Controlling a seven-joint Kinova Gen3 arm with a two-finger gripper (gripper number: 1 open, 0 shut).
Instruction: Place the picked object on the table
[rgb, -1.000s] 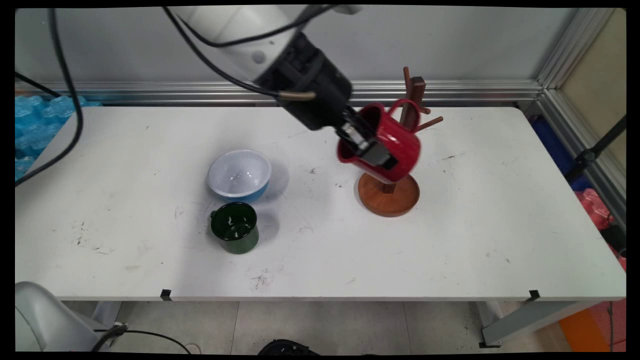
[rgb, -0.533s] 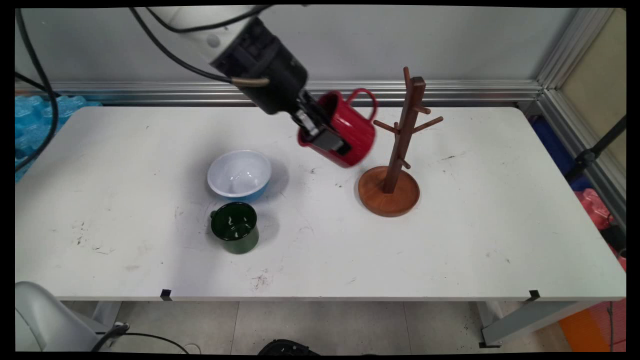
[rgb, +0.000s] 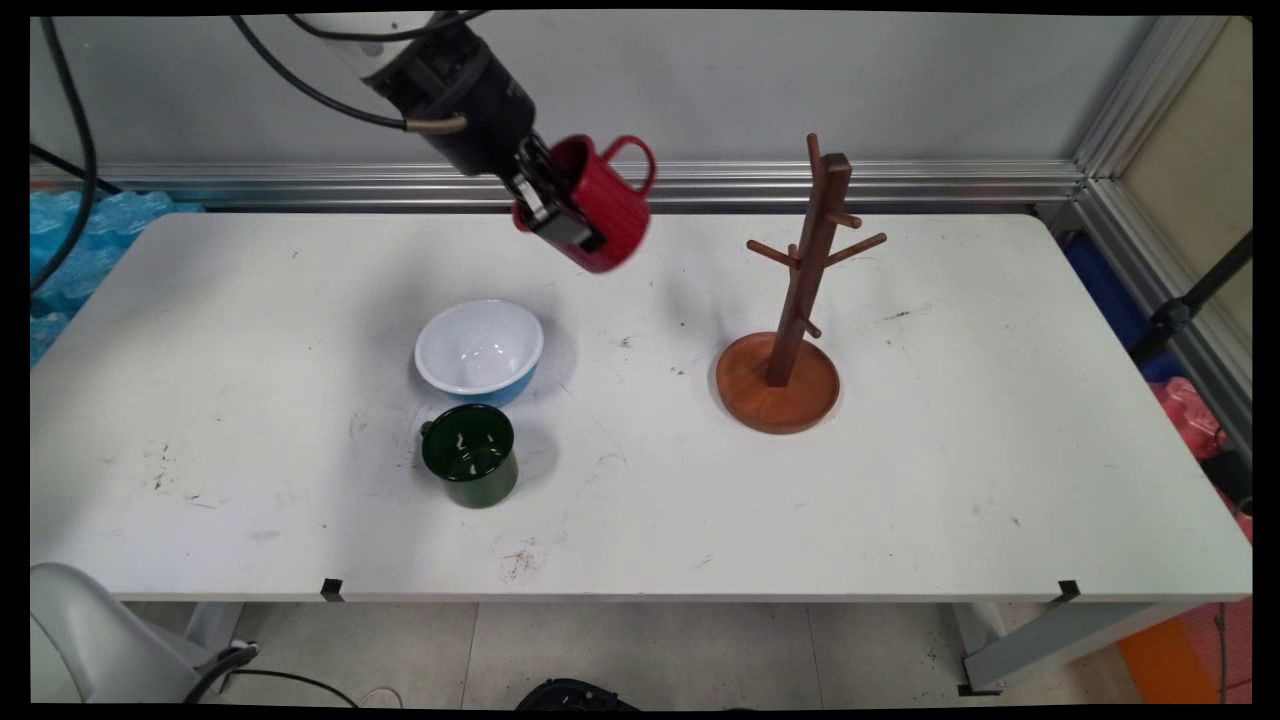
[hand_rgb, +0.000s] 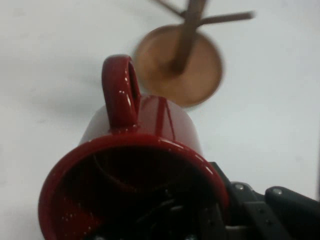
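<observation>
While hanging high over the far side of the surface (rgb: 900, 480), the gripper (rgb: 548, 205) is gripping one red mug (rgb: 598, 205) by its rim, fingers clenched on the wall, mug tilted, handle up. One wooden mug tree (rgb: 790, 330) is standing well apart. One white-and-blue bowl (rgb: 479, 351), one green mug (rgb: 468, 455) are sitting close together.

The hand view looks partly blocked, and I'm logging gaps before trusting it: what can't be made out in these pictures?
- Hand view: the red mug fills the lower frame, hiding the gripper's fingertips; its bottom is cut off by the edge.
- Hand view: the wooden mug tree is blurred, its top cut off.
- Main view: the gripper grips the mug's rim; one finger is hidden inside.
- Main view: the green mug hides most of its handle.
</observation>
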